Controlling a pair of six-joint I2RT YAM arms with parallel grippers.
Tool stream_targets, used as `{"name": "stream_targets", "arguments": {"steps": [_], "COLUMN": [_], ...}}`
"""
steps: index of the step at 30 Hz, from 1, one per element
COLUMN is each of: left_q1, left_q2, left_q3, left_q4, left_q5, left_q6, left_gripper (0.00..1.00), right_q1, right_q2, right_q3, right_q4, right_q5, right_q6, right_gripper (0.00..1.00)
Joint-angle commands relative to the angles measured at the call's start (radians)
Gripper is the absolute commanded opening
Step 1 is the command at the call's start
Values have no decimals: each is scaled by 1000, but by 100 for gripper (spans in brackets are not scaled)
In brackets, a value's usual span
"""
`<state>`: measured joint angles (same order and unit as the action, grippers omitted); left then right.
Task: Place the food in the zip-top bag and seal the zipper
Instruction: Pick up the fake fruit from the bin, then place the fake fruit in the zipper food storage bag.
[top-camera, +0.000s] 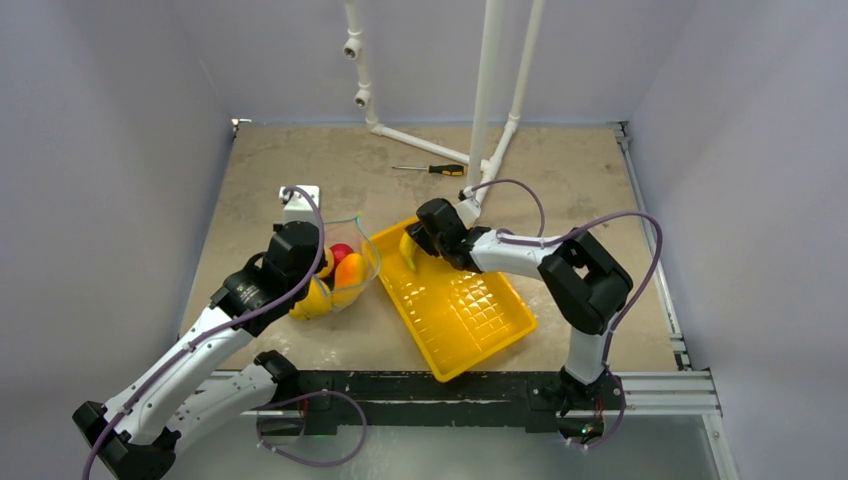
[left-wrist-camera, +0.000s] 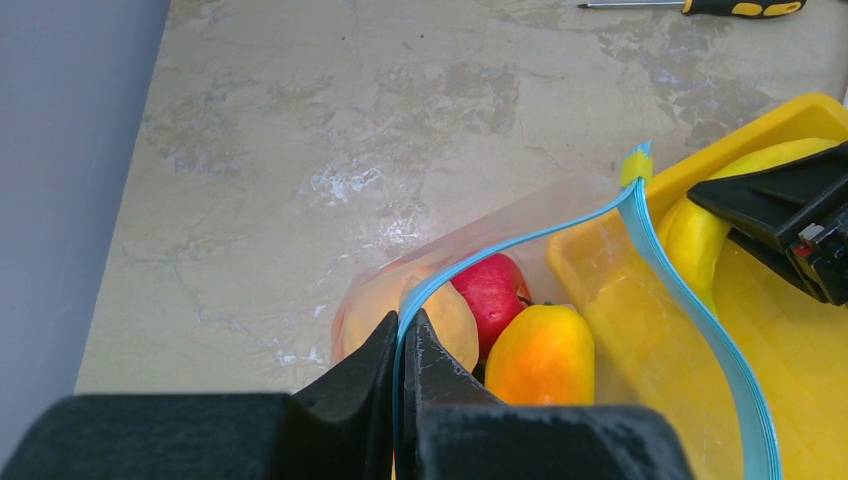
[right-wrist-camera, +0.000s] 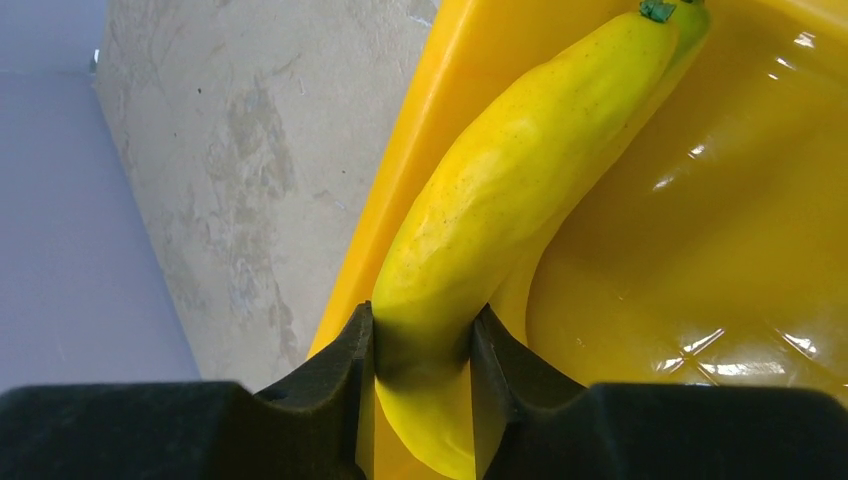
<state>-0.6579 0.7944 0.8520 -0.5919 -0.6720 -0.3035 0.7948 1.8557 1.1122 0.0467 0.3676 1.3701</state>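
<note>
The clear zip-top bag (top-camera: 355, 262) lies left of the yellow tray, its mouth open toward the tray. My left gripper (left-wrist-camera: 402, 325) is shut on the bag's teal-blue zipper strip (left-wrist-camera: 690, 300) and holds the mouth up. Inside the bag are a red apple (left-wrist-camera: 492, 288), an orange mango (left-wrist-camera: 541, 355) and a peach-coloured fruit (left-wrist-camera: 448, 322); a yellow fruit (top-camera: 312, 300) shows at the bag's bottom. My right gripper (right-wrist-camera: 422, 330) is shut on the yellow banana (right-wrist-camera: 510, 190) at the tray's far left corner, close to the bag's mouth.
The yellow gridded tray (top-camera: 470, 310) lies at the middle of the table. A black-and-yellow screwdriver (top-camera: 432, 169) lies at the back by white pipes (top-camera: 485, 90). A small white box (top-camera: 299, 196) is part of the left arm's wrist. Walls enclose the table.
</note>
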Motion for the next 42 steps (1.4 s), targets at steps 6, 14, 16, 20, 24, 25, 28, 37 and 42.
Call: {"name": "stream_targets", "arguments": {"steps": [6, 14, 16, 20, 24, 25, 28, 37, 42], "left_q1": [-4, -5, -4, -4, -3, -3, -3, -4, -4], "left_q2": [0, 0, 1, 1, 0, 0, 0, -1, -1], "left_q3": [1, 2, 3, 3, 3, 2, 2, 2, 1], "left_q4": [24, 23, 23, 23, 24, 24, 25, 27, 26], "left_q5": [1, -2, -2, 0, 2, 2, 4, 11, 12], "left_q6": [-10, -10, -10, -10, -9, -9, -10, -10, -10], "left_gripper": [0, 0, 0, 0, 0, 0, 0, 0, 0], "right_q1": [-10, 17, 21, 31, 39, 40, 42, 80, 116], "right_q2": [-113, -244, -270, -328, -418, -449, -530, -660, -662], "right_q3": [-71, -124, -127, -141, -196, -215, -251, -225, -195], "right_q4": [40, 91, 89, 111, 204, 232, 299, 370, 406], "right_q5": [6, 11, 12, -16, -72, -90, -139, -272, -328], "right_q6": [-87, -197, -235, -335, -448, -472, -544, -668, -672], "right_gripper": [0, 0, 0, 0, 0, 0, 0, 0, 0]}}
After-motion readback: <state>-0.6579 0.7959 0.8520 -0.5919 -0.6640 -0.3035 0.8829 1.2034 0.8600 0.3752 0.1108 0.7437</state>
